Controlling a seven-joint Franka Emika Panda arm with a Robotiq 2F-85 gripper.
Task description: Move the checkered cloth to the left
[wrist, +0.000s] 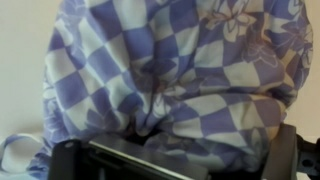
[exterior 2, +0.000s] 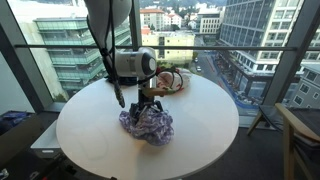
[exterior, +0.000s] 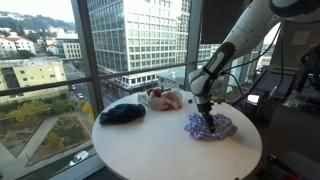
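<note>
Purple-checked cloth (exterior 2: 155, 128) directly beneath gripper (exterior 2: 148, 109), bunched up around it | fingertips buried in folds; apart, not clamped

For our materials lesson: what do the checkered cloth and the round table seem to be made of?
Checkered cloth: soft, matte woven fabric, possibly cotton; it bunches into loose folds and carries a blue-and-white check. Round table: smooth, pale, hard top with a slight sheen, perhaps laminate; the look leaves it open.
</note>
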